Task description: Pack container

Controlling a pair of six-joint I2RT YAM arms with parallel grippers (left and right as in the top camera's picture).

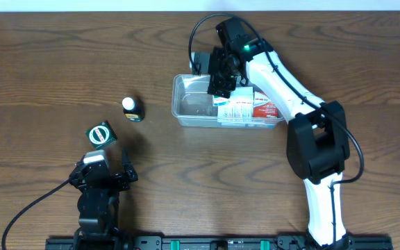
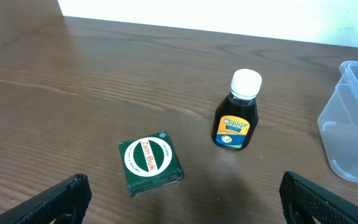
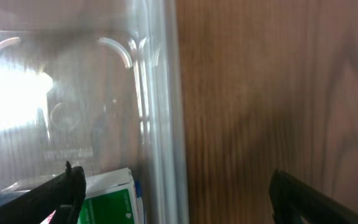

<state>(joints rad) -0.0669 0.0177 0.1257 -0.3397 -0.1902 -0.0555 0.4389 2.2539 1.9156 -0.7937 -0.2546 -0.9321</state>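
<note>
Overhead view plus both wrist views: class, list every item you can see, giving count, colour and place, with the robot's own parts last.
container: one, clear plastic, middle of the table.
boxes: at least two, white with red and green print, inside the container's right half.
bottle: one, dark with a white cap, upright, left of the container.
green box: one, green with a round white label, flat on the table, just ahead of the left end effector.
table: one, brown wood.
left end effector: one, black, open, empty.
right end effector: one, black, open, over the container.
</note>
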